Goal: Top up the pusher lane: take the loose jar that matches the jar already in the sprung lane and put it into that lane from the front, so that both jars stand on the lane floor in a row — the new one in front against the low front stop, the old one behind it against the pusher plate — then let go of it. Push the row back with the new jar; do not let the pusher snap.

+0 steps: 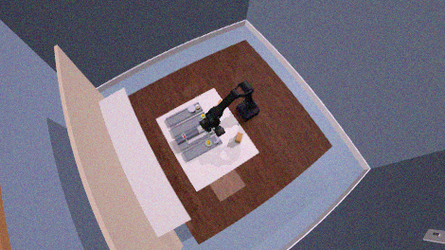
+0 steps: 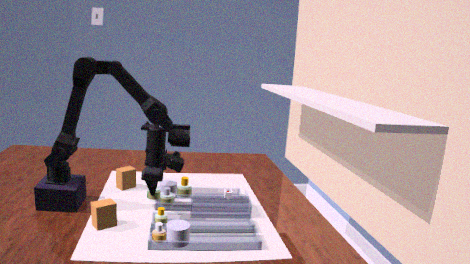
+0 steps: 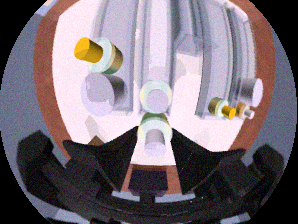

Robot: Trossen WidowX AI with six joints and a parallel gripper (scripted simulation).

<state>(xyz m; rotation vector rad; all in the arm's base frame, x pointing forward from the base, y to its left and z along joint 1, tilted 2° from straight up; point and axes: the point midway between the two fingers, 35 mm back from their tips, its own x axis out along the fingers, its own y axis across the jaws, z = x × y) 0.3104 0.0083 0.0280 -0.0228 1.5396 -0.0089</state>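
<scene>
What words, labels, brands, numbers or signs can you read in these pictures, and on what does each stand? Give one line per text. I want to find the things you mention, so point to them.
No text can be read anywhere.
Small tag [image 1: 185, 136] [image 2: 228, 193]: white with red marks, too small and blurred to read.
Wall plate [image 1: 436, 236] [image 2: 97, 16]: no lettering can be made out.

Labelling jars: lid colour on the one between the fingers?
Pale grey-lilac lid, clearest in the wrist view.
</scene>
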